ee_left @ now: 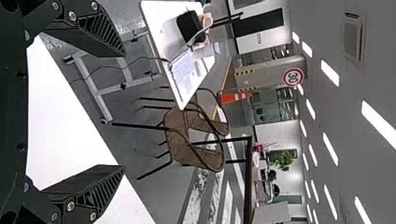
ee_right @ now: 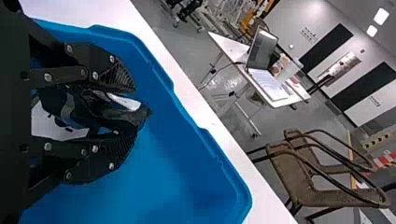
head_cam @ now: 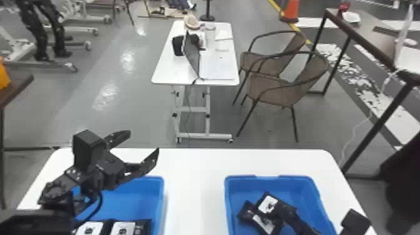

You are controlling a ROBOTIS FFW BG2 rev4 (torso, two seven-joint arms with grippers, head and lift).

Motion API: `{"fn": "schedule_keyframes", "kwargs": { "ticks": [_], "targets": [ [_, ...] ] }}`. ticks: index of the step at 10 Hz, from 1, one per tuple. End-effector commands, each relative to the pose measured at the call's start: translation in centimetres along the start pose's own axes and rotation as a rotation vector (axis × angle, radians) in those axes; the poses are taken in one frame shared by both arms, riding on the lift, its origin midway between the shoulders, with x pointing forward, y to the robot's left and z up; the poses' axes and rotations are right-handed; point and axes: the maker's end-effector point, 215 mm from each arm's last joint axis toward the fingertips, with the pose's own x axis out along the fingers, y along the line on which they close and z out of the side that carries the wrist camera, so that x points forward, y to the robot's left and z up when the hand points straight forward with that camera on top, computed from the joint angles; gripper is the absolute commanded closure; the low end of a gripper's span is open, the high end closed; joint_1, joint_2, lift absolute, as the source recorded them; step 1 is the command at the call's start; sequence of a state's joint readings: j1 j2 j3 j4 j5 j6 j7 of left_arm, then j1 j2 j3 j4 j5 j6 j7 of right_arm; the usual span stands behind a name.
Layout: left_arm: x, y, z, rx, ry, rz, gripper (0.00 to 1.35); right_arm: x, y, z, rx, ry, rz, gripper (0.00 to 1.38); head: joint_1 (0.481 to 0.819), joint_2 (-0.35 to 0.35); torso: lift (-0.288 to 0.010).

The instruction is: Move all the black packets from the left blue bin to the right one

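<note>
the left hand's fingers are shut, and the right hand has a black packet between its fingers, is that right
Not quite: the left hand is open, its fingers wide apart with nothing between them, as the left wrist view shows. The right hand does have a black packet between its fingers.

I'm facing the left bin (head_cam: 137,200) and right bin (head_cam: 303,189) on my near table (head_cam: 193,187), packets (head_cam: 124,228) in both, a far table (head_cam: 168,75) beyond, chairs (head_cam: 275,89) to its right.
</note>
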State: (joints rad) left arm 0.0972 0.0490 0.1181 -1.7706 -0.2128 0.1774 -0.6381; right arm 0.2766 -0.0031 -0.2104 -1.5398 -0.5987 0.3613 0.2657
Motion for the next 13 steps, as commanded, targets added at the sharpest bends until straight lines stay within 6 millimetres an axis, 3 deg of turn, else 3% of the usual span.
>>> {"fn": "schedule_keyframes", "kwargs": {
  "ticks": [1, 3, 5, 7, 11, 13],
  "targets": [
    [-0.4, 0.0, -0.7, -0.008, 0.022, 0.001, 0.18, -0.4, -0.1, 1.6, -0.018, -0.046, -0.005, 0.05, 0.695, -0.052, 0.0],
    [-1.0, 0.3, -1.7, -0.041, 0.041, 0.02, 0.18, -1.7, -0.2, 4.0, -0.075, -0.09, -0.023, 0.2, 0.695, -0.066, 0.0],
    [-1.0, -0.3, -2.1, -0.022, 0.087, -0.017, 0.18, -4.3, 0.0, 8.3, -0.219, -0.157, -0.082, 0.21, 0.695, -0.08, 0.0],
    [-2.1, -0.5, -5.5, -0.041, 0.183, -0.018, 0.19, -5.2, 1.7, 10.6, -0.222, -0.203, -0.053, 0.21, 0.695, -0.113, 0.0],
    [-5.6, -0.5, -13.0, -0.113, 0.485, -0.106, 0.19, -4.8, 3.1, 10.3, -0.195, -0.181, -0.005, 0.21, 0.695, -0.085, 0.0],
    [-6.9, -1.2, -14.7, -0.19, 0.596, -0.154, 0.21, -4.6, 3.1, 9.7, -0.18, -0.161, -0.002, 0.21, 0.695, -0.056, 0.0]
  ]
}}
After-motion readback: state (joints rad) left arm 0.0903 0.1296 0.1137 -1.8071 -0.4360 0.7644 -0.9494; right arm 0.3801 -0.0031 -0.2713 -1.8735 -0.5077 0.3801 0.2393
